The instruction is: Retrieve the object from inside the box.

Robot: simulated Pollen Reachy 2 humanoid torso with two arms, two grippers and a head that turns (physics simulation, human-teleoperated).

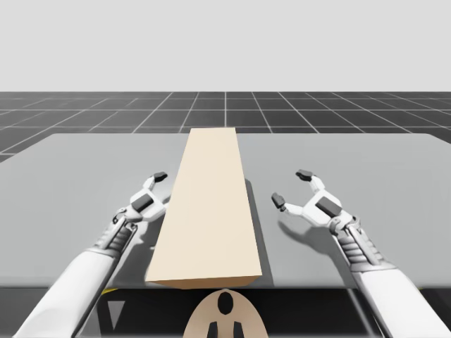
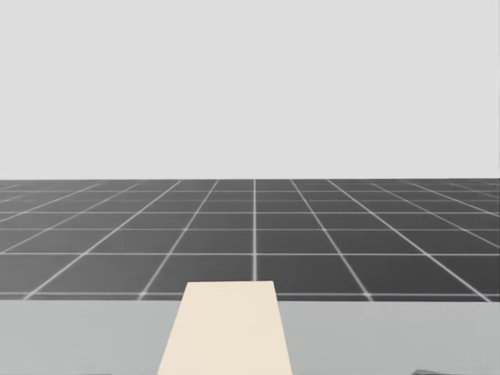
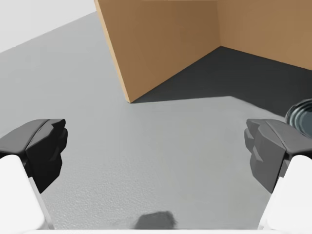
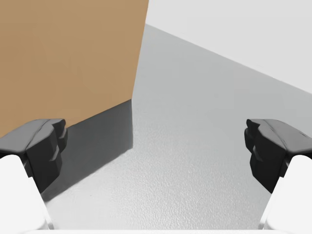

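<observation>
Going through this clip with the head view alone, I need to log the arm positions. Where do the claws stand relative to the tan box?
Observer: In the high view the left claw and right claw stand open on either side of the tan box, one per side.
Operator: Any sign of the object to retrieve?
Observer: Possibly. The left wrist view catches a dark round rim beside the left claw, near the box's brown walls. I cannot tell what it is.
</observation>
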